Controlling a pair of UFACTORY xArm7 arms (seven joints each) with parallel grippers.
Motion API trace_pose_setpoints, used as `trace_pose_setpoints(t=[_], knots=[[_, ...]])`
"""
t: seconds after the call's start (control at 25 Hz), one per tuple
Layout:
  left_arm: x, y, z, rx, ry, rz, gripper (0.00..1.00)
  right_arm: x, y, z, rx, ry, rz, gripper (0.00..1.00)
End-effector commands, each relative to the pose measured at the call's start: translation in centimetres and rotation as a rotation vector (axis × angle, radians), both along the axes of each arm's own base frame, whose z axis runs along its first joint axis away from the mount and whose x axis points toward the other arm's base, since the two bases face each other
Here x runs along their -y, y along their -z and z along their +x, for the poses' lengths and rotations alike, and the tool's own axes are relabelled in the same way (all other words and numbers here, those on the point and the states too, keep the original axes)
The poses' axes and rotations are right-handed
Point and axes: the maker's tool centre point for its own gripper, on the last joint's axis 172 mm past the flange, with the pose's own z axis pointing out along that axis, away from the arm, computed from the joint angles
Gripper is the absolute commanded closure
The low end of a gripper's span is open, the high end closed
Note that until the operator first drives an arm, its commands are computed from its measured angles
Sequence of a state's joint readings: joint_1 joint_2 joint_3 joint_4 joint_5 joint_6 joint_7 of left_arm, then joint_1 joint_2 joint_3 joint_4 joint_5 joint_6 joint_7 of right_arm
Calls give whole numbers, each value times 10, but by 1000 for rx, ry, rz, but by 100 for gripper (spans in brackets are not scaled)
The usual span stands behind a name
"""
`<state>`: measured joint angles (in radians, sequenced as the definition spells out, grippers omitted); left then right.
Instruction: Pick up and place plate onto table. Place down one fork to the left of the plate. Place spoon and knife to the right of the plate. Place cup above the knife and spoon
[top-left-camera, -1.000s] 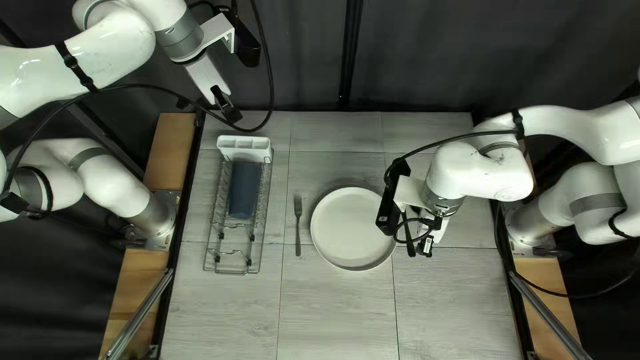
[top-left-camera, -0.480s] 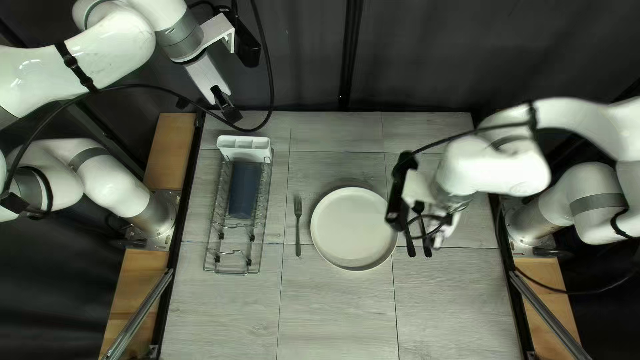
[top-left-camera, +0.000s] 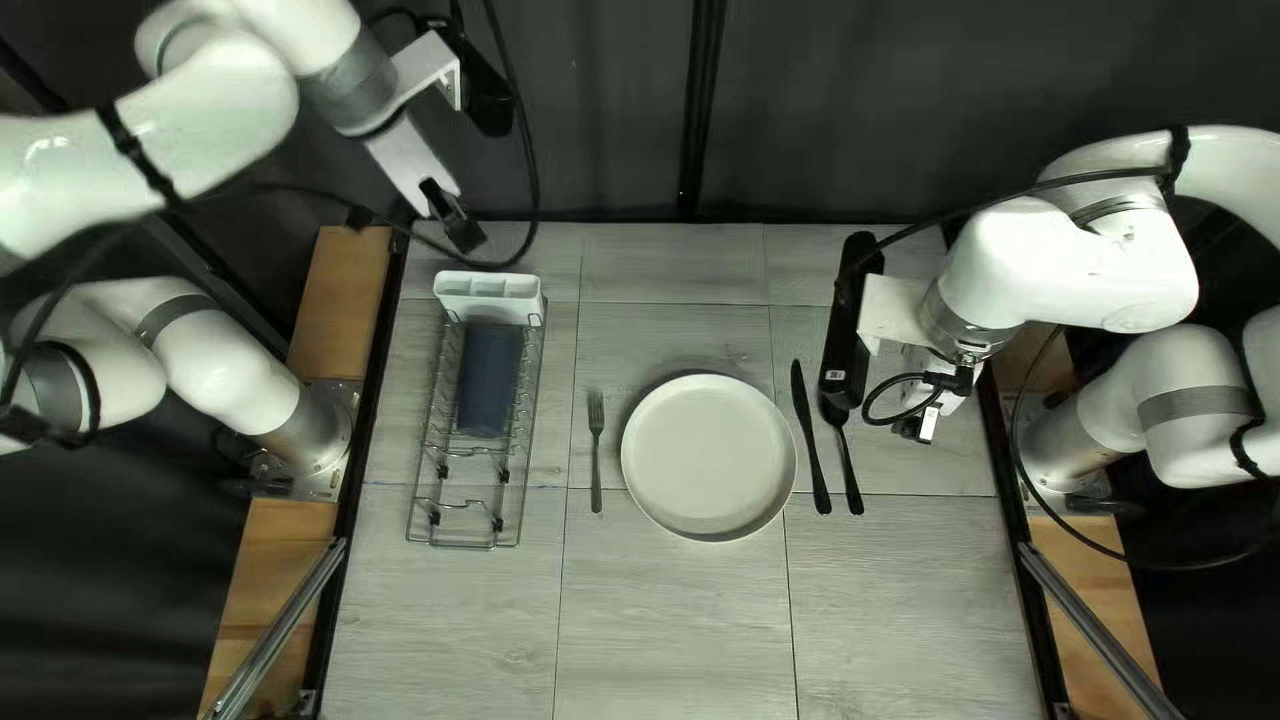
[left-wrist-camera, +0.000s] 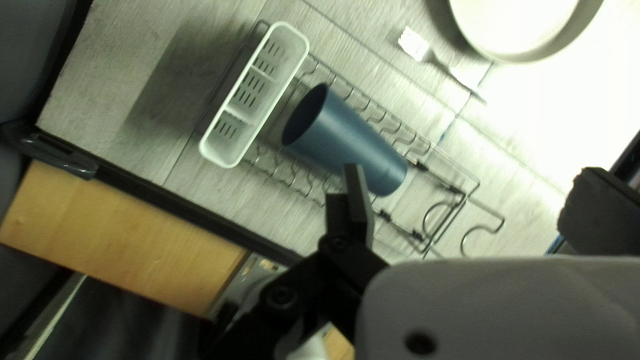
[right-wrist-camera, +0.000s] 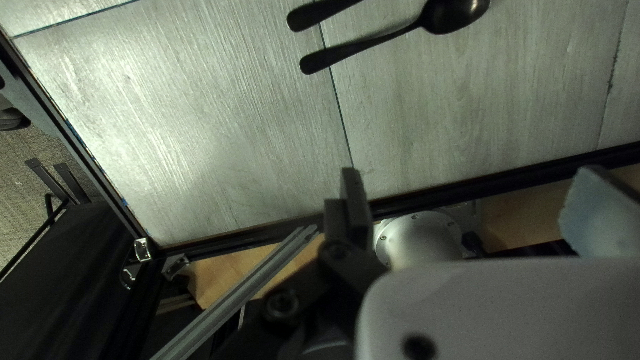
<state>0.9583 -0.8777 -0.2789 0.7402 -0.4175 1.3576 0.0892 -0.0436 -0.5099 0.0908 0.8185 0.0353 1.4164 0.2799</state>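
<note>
In the right wrist view, the right hand [right-wrist-camera: 471, 169] is spread wide with nothing between its fingers. Ahead of it, close together, the spoon [right-wrist-camera: 457, 15] lies on the counter [right-wrist-camera: 220, 133], the knife [right-wrist-camera: 323, 13] just beyond.

In the left wrist view, the left hand [left-wrist-camera: 473, 171] is spread wide too, and empty. The blue cup [left-wrist-camera: 360, 147] lies on its side ahead of it, partly hidden behind one finger, in the wire rack [left-wrist-camera: 418, 235], mouth toward the white holder [left-wrist-camera: 252, 80].

In the top left view, half a second ago the right arm covered much of the spoon and knife; it has pulled away, baring both. From that hand toward the other come spoon, knife, plate [top-left-camera: 707, 456] and fork [top-left-camera: 596, 454] — so the setting looks complete but for the cup. The left hand seems the handier one: grip across the smooth wall, lift clear of the wires, turn it upright — a loose hold could let it roll. The right arm probably needs to clear the cup's spot first.
</note>
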Motion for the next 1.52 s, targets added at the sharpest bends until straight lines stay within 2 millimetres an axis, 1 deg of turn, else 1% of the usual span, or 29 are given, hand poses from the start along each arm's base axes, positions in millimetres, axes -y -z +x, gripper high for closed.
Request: trace_pose_setpoints(t=[0.04,0.12,0.16,0.2,0.28,0.56,0.6,0.68,0.72,0.76,0.8,0.84,1.0,1.04,1.2,1.32,1.44,1.48,1.52], knots=[[29,20,9,-14,-90,36,0,0,0,0,0,0,0,0],[34,30,13,-35,-123,42,0,0,0,0,0,0,0,0],[36,38,15,-47,-152,45,0,0,0,0,0,0,0,0],[37,40,15,-52,-165,45,0,0,0,0,0,0,0,0],[32,51,13,-76,-200,27,0,0,0,0,0,0,0,0],[30,52,12,-82,-202,19,0,0,0,0,0,0,0,0],[26,58,11,-77,-219,-3,0,0,0,0,0,0,0,0],[21,76,12,-92,-244,-14,0,0,0,0,0,0,0,0],[20,81,11,-95,-254,-16,0,0,0,0,0,0,0,0],[18,90,7,-103,-277,-16,0,0,0,0,0,0,0,0],[17,95,5,-106,-291,-16,0,0,0,0,0,0,0,0],[17,102,3,-109,-309,-18,0,0,0,0,0,0,0,0],[17,119,0,-116,-353,-18,0,0,0,0,0,0,0,0],[18,126,-2,-117,-369,-19,0,0,0,0,0,0,0,0],[20,147,-2,-128,-416,-29,0,0,0,0,0,0,0,0],[23,168,-4,-133,-465,-42,0,0,0,0,0,0,0,0],[28,192,-6,-132,-529,-56,0,0,0,0,0,0,0,0],[30,198,-6,-129,-538,-65,0,0,0,0,0,0,0,0],[31,200,-6,-124,-533,-74,0,0,0,0,0,0,0,0]])
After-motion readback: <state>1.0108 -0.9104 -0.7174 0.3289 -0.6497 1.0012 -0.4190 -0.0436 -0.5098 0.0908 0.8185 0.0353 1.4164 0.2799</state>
